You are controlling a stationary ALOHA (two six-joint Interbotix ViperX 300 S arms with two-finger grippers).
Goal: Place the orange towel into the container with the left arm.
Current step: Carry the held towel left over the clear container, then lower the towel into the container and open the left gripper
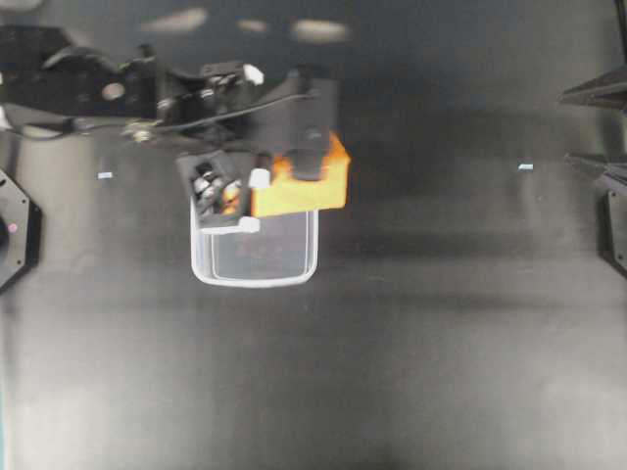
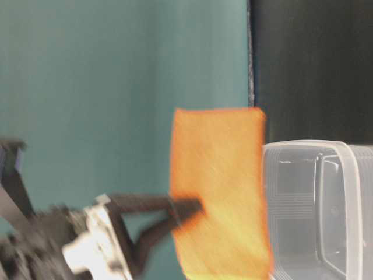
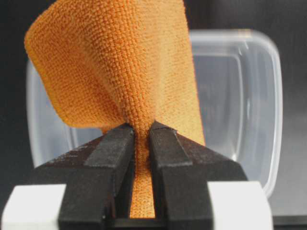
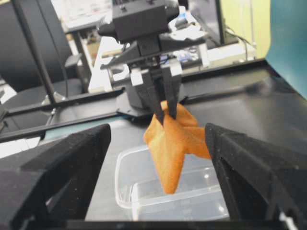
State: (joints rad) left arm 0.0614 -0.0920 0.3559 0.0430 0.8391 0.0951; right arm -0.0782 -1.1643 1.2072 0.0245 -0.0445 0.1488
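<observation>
While pinched by the left hand [image 3: 140, 139], orange towel [image 3: 120, 67] apparently hangs above container [image 3: 249, 96].

Your left gripper [image 4: 164, 116] pinches the towel [image 4: 171, 143], cloth between its fingers [image 3: 112, 153] | towel hangs above the container [image 4: 139, 191], over its far rim, clear of the floor | container sits on the table [image 1: 441, 343], left of centre overhead | your right gripper [image 1: 596, 127] at the right edge, well apart
</observation>
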